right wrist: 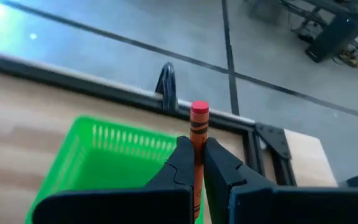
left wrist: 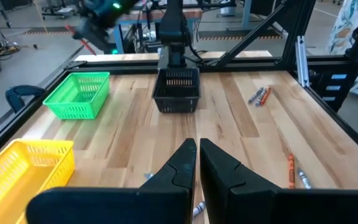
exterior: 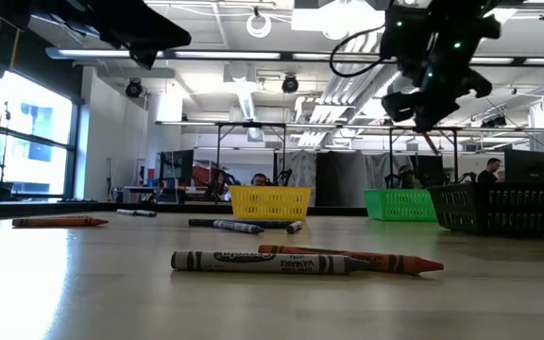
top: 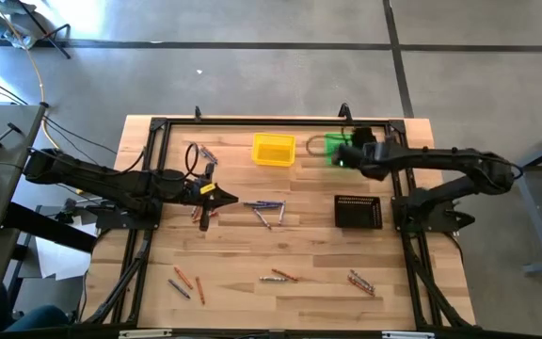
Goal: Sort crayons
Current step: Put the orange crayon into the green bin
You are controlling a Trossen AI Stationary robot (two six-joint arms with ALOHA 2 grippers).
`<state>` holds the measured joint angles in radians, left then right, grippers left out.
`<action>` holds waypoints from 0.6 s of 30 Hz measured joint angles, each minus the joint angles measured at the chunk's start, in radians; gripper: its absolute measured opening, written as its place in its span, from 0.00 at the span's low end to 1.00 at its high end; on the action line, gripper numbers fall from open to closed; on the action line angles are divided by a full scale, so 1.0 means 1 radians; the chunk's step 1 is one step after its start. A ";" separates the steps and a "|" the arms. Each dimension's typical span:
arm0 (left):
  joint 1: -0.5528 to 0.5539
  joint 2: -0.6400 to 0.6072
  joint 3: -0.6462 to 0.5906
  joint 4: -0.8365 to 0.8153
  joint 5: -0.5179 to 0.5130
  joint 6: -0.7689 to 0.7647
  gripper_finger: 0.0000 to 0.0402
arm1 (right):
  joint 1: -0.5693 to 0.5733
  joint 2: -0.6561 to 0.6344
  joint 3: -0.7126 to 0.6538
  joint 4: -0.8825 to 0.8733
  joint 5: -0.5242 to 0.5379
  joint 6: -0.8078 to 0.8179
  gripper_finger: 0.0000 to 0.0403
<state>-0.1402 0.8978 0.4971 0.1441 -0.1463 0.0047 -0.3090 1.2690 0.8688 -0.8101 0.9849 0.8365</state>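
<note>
My right gripper (top: 343, 156) hangs over the green bin (top: 339, 149) at the table's far right, shut on an orange-red crayon (right wrist: 198, 124). The left wrist view shows that crayon (left wrist: 79, 36) slanting below the gripper. My left gripper (top: 222, 197) is shut and holds nothing; it hovers left of centre, above loose crayons (top: 264, 209) lying flat on the wood. More crayons lie near the front edge (top: 186, 282), (top: 278, 276), (top: 360, 281), and two lie close to the low camera (exterior: 300, 260). My right gripper pinches the crayon's paper-wrapped shaft (right wrist: 197, 142) between its two fingers. The crayon lies along the fingers, and its flat end (right wrist: 199, 110) sticks out past the fingertips. It is lifted clear, above the green bin (right wrist: 104, 162).
A yellow bin (top: 273, 149) stands at the far middle, left of the green one. A black ribbed tray (top: 358, 212) sits right of centre. A black frame (top: 252, 122) runs along the table's far edge and sides. Bare wood lies between the crayon groups.
</note>
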 joint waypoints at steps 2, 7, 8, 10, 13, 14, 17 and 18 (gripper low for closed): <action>0.000 0.000 -0.010 0.003 -0.001 0.000 0.02 | -0.045 0.000 0.000 0.094 -0.039 -0.089 0.00; 0.000 0.000 -0.014 0.010 -0.044 0.031 0.02 | -0.106 0.009 0.001 0.248 -0.096 -0.214 0.00; 0.000 0.000 -0.014 0.013 -0.065 0.041 0.02 | -0.112 0.015 0.001 0.255 -0.098 -0.215 0.00; 0.000 0.000 -0.014 0.018 -0.108 0.044 0.02 | -0.121 0.036 0.001 0.259 -0.098 -0.211 0.00; 0.000 0.000 -0.014 0.018 -0.153 0.045 0.02 | -0.124 0.091 0.001 0.258 -0.099 -0.208 0.00; 0.000 0.000 -0.014 0.018 -0.157 0.045 0.02 | -0.124 0.113 0.001 0.261 -0.099 -0.205 0.00; 0.000 0.000 -0.014 0.018 -0.159 0.052 0.02 | -0.124 0.181 0.001 0.261 -0.113 -0.186 0.00; 0.000 0.000 -0.014 0.018 -0.160 0.052 0.02 | -0.124 0.202 0.001 0.263 -0.116 -0.184 0.00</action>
<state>-0.1398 0.8978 0.4831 0.1623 -0.3060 0.0563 -0.4325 1.4711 0.8696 -0.5476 0.8694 0.6528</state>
